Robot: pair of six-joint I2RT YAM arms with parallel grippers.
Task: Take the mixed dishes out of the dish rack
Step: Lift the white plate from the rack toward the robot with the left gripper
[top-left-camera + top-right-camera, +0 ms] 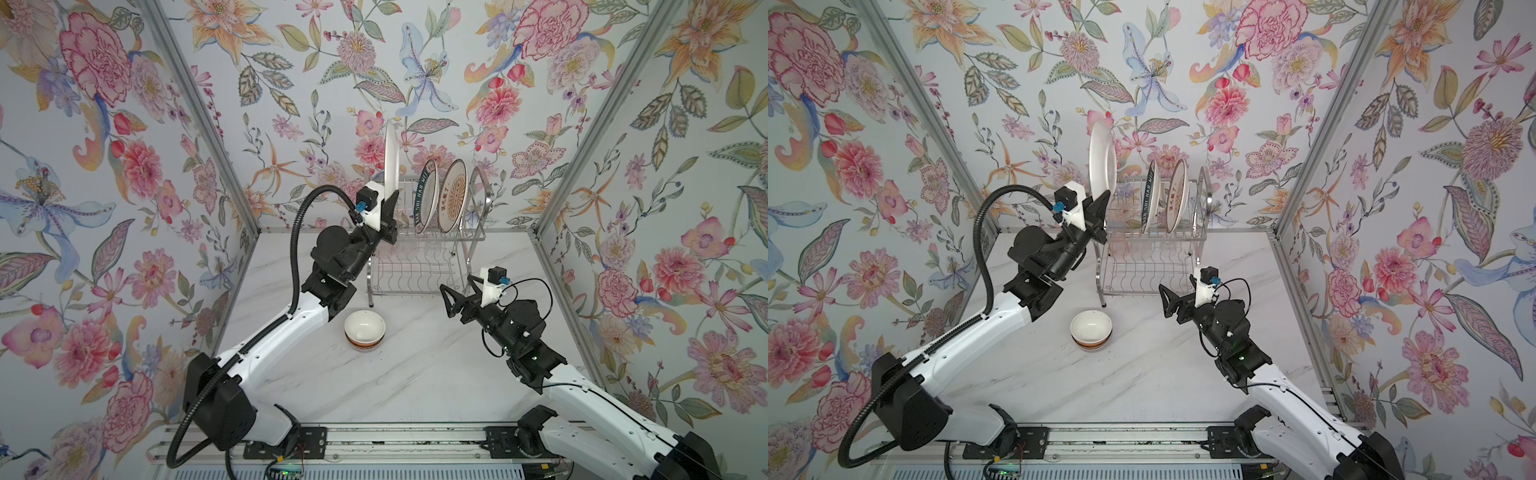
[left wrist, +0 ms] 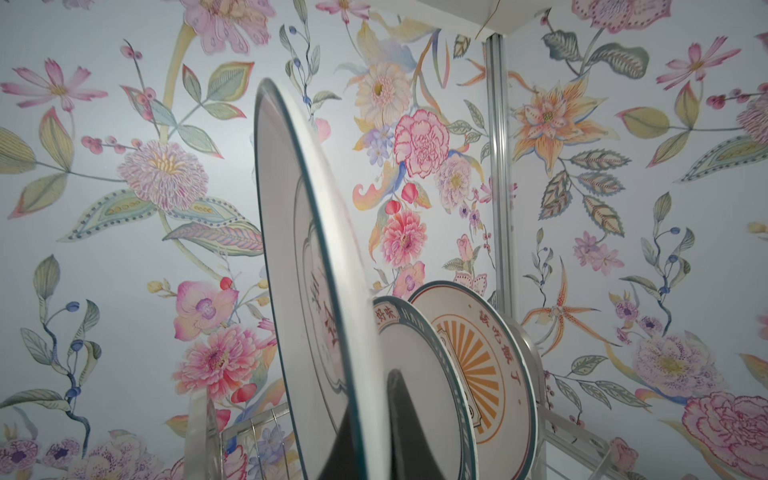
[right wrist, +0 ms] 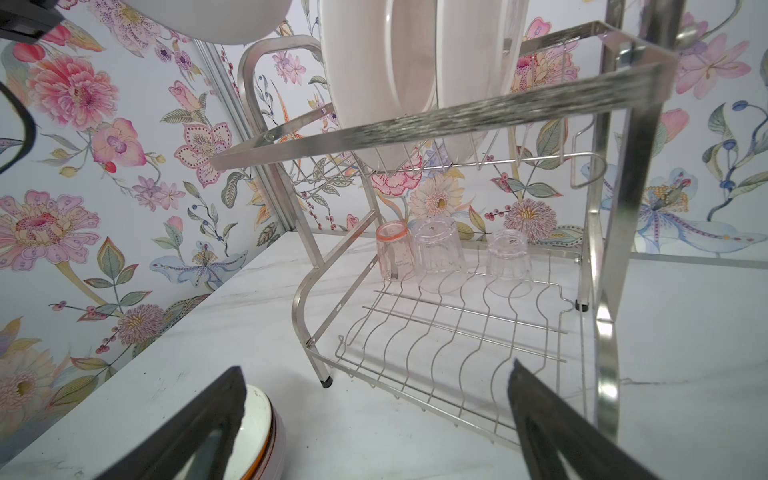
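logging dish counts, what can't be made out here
- stack of small bowls: top views, uppermost bowl hides the count; right wrist view, right gripper covers it.
- clear glass tumblers: top views, chrome wire dish rack's upper shelf masks them.
- round white plate's gripped edge: left wrist view, blurred.

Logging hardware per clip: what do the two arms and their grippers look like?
Both arms: white shells, black joints. The left arm carries a ribbed black conduit; the right arm thin black wires. The left gripper and right gripper have black triangular fingers, white camera mounts, blue plugs.
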